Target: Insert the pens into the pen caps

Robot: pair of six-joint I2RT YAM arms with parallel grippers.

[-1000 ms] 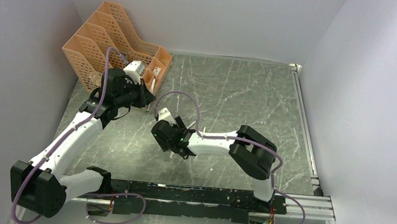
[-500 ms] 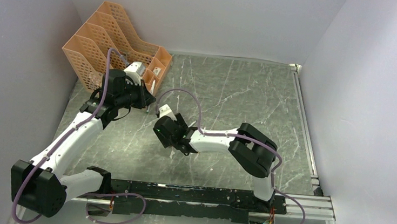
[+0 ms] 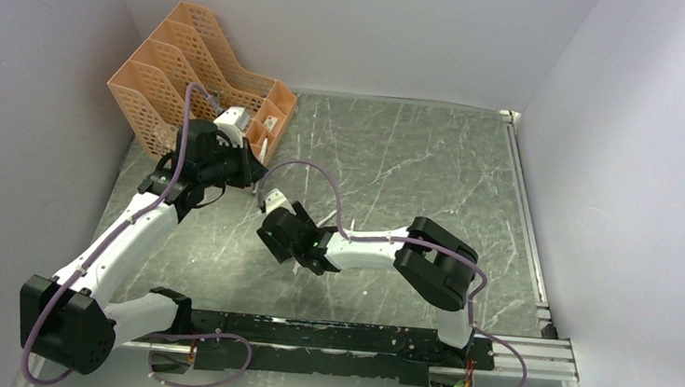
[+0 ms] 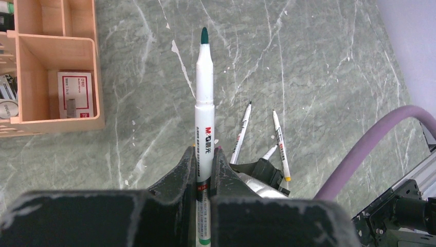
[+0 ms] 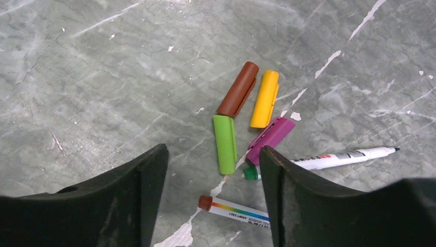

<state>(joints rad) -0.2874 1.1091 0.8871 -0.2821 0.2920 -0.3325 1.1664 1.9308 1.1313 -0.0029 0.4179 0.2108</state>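
My left gripper point(image 4: 204, 154) is shut on a white pen point(image 4: 204, 103) with a dark green tip pointing away from me; it hovers near the organiser point(image 3: 249, 172). My right gripper point(image 5: 212, 152) is open and empty, low over the caps, right of the left gripper in the top view point(image 3: 272, 234). Between its fingers lie a green cap point(image 5: 224, 143), a brown-orange cap point(image 5: 237, 89), a yellow cap point(image 5: 265, 99) and a magenta cap point(image 5: 270, 140). A pen with a green end point(image 5: 329, 158) and one with a brown end point(image 5: 236, 209) lie beside them. Loose pens point(image 4: 241, 133) also show in the left wrist view.
An orange mesh file organiser point(image 3: 190, 77) stands at the back left, its low front compartments point(image 4: 56, 77) holding a red-and-white box point(image 4: 74, 95). A purple cable point(image 4: 370, 149) arcs over the right arm. A metal rail point(image 3: 524, 219) runs along the table's right edge.
My right gripper has shifted a little to the left, toward the left gripper. The left gripper has barely moved and still holds the pen.
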